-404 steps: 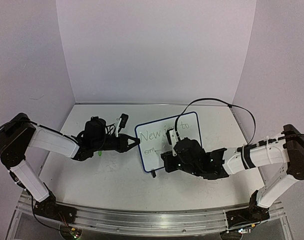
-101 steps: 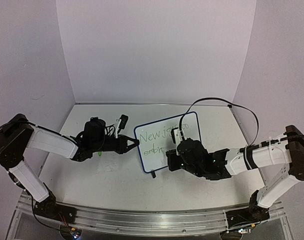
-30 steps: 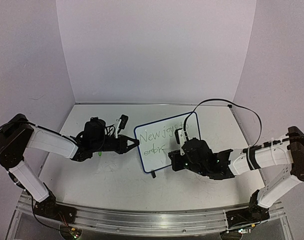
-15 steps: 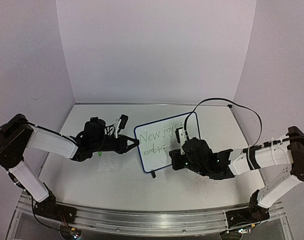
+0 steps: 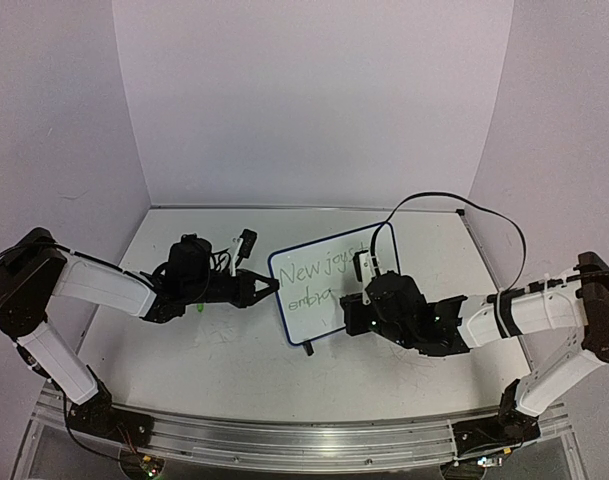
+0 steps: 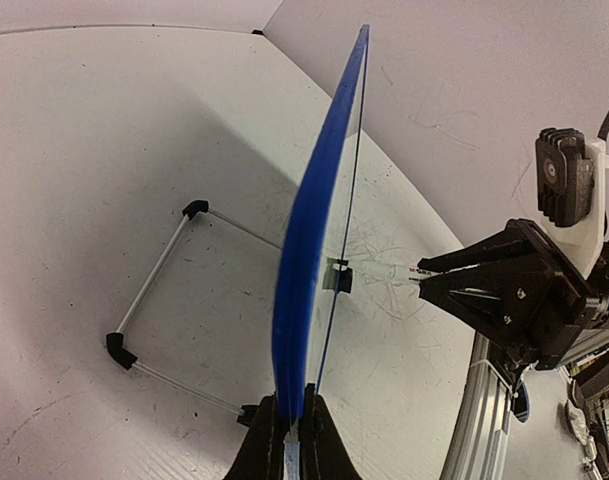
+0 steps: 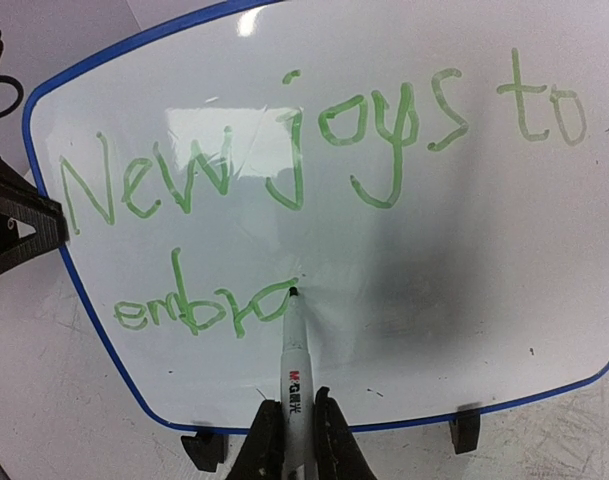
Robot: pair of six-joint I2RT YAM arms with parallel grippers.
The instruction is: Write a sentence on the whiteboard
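Marker point(image 7: 296, 365) tip rests just after "embra"; blank whiteboard point(image 7: 464, 270) lies to its right. The right end effector point(image 7: 294, 432) grips it; the left end effector point(image 6: 287, 430) clamps the rim.

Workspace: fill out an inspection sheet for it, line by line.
Surface: white tabletop, scuffed, faint scribbles.
Job's things: whiteboard standing on its feet; green sentence reads "New joys to embra", unfinished.
Clutter: a small green object, partly hidden under the left arm.
Grippers: left pincer shut on the whiteboard's blue edge; right pincer shut on a marker, tip on the board.
Cables: black cable loops above the right arm.
Surroundings: plain pale walls; metal rail at the near edge.
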